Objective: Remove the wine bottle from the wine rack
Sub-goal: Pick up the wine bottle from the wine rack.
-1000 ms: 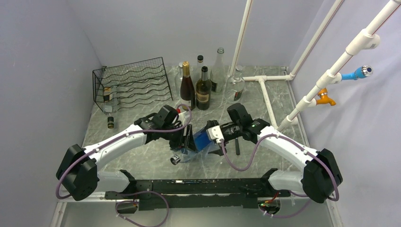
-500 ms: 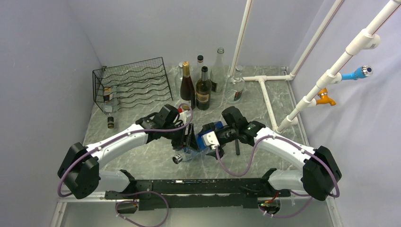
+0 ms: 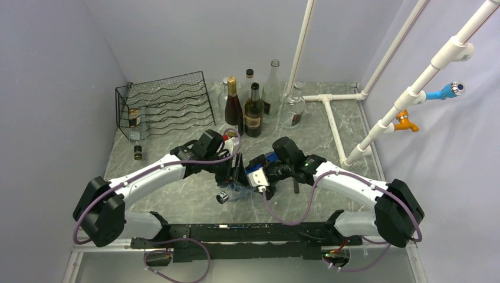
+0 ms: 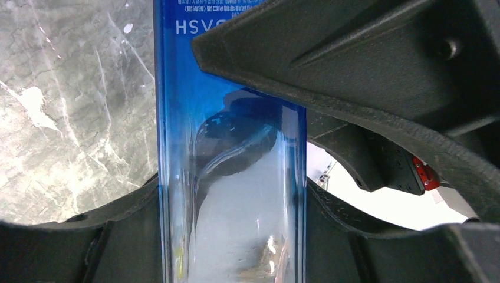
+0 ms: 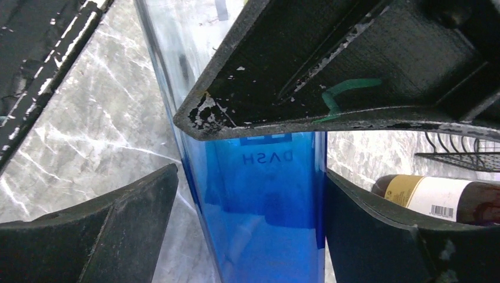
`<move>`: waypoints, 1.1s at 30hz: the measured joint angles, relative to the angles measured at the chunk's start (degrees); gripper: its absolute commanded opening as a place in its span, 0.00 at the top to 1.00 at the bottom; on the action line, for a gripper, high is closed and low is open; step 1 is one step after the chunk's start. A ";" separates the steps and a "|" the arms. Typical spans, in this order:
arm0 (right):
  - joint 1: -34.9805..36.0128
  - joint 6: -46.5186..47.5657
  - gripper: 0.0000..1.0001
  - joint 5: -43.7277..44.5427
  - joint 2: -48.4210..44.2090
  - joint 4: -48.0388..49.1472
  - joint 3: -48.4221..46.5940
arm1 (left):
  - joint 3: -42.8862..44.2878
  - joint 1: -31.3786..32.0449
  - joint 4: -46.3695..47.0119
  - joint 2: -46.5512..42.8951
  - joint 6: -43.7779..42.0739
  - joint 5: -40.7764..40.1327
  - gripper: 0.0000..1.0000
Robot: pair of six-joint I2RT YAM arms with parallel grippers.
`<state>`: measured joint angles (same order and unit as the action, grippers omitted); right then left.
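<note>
Inside the left hand (image 3: 236,175): wine bottle (image 4: 230,153).

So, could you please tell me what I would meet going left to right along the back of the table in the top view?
Wine rack → gold-topped bottle → dark bottle → tall clear bottle → round clear bottle → orange fitting → blue fitting.

Upright bottles (image 3: 253,112) crowd beside wine rack (image 3: 167,105).
</note>
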<state>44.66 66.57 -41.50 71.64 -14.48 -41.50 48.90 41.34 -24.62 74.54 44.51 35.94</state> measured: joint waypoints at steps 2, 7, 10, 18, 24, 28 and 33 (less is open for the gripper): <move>0.20 -0.02 0.17 0.70 0.26 0.57 0.07 | 0.00 0.00 0.33 0.20 0.02 0.15 1.00; 0.76 0.09 0.32 2.23 0.76 1.92 0.11 | 0.00 0.02 0.33 0.22 0.22 0.28 1.00; 0.83 0.48 0.43 2.60 0.76 2.43 0.11 | 0.00 0.11 0.33 0.24 0.22 0.42 1.00; 1.03 1.62 1.00 2.62 0.79 2.08 0.09 | 0.00 0.11 0.00 0.31 0.22 0.72 0.85; 1.03 1.90 1.00 2.54 0.81 2.05 0.09 | -0.04 0.11 0.00 0.31 0.24 0.72 0.60; 1.03 1.88 1.00 2.45 1.01 2.05 0.09 | -0.24 0.11 0.17 0.31 0.35 0.72 0.38; 0.85 1.75 1.00 1.95 1.60 1.53 0.09 | -0.81 0.11 0.90 0.24 0.15 1.14 0.24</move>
<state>45.52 68.31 -39.55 73.23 -12.95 -41.41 48.10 41.45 -23.73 74.78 44.66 37.08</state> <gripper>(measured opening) 0.655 0.705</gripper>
